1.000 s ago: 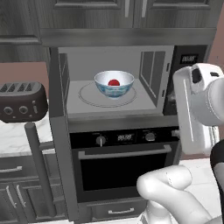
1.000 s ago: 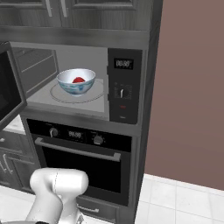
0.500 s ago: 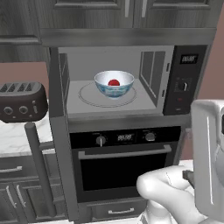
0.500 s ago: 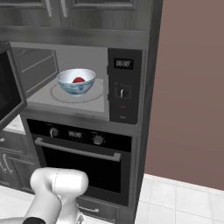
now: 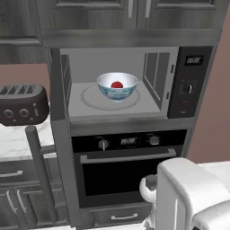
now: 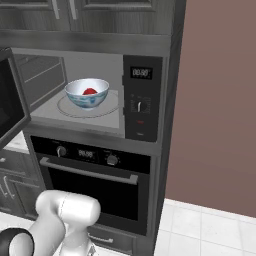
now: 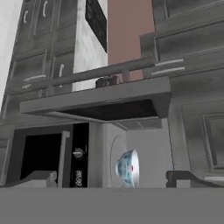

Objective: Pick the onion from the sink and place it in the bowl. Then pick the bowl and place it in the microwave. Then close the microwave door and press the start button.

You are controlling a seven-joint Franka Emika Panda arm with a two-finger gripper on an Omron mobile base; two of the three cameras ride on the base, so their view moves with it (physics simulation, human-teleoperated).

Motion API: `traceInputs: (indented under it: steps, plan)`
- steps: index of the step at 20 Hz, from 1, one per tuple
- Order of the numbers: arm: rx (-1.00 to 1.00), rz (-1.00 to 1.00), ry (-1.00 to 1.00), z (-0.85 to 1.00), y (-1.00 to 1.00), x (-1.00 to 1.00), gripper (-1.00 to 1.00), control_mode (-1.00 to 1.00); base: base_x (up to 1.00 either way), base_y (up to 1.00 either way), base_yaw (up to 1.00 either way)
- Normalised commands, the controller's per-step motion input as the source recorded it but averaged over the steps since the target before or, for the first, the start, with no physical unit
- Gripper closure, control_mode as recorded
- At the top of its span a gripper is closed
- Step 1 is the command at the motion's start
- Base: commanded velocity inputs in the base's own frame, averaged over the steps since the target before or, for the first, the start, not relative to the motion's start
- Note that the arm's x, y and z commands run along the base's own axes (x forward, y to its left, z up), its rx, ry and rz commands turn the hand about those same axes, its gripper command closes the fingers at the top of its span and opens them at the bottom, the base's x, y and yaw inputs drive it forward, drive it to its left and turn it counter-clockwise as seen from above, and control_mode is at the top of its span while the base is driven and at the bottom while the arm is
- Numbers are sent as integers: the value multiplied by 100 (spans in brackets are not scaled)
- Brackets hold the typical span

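Gripper (image 7: 112, 183) jaws fully open, holding nothing. One bowl (image 5: 117, 86) inside microwave (image 5: 134, 81), containing one onion (image 5: 117, 84).

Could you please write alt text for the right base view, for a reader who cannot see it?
A white, blue-patterned bowl holding the red onion sits on the turntable inside the open microwave, whose door stands swung out at the left. Below is a black oven; the robot's white arm rises at lower left.

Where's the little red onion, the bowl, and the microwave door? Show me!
onion (image 5: 117, 84), left base view, its red top inside the bowl.
bowl (image 5: 117, 93), left base view, blue-patterned outer wall.
microwave door (image 6: 11, 100), right base view, dark glass, swung open.
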Motion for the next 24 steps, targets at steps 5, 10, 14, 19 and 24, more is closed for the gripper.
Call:
traceInputs:
  steps: [5,10,14,19,24]
  plan:
    - [-4,0,0,-51,100,5,-100,-100,0,0,0]
    - [-8,-3,4,-81,96,73,-100,-100,0,0,0]
    - [-7,-7,4,-93,83,100,-100,-100,0,0,0]
    - [-2,-7,2,-76,62,89,-100,-100,0,0,0]
    - [0,-12,0,-53,17,74,-100,-100,0,0,0]
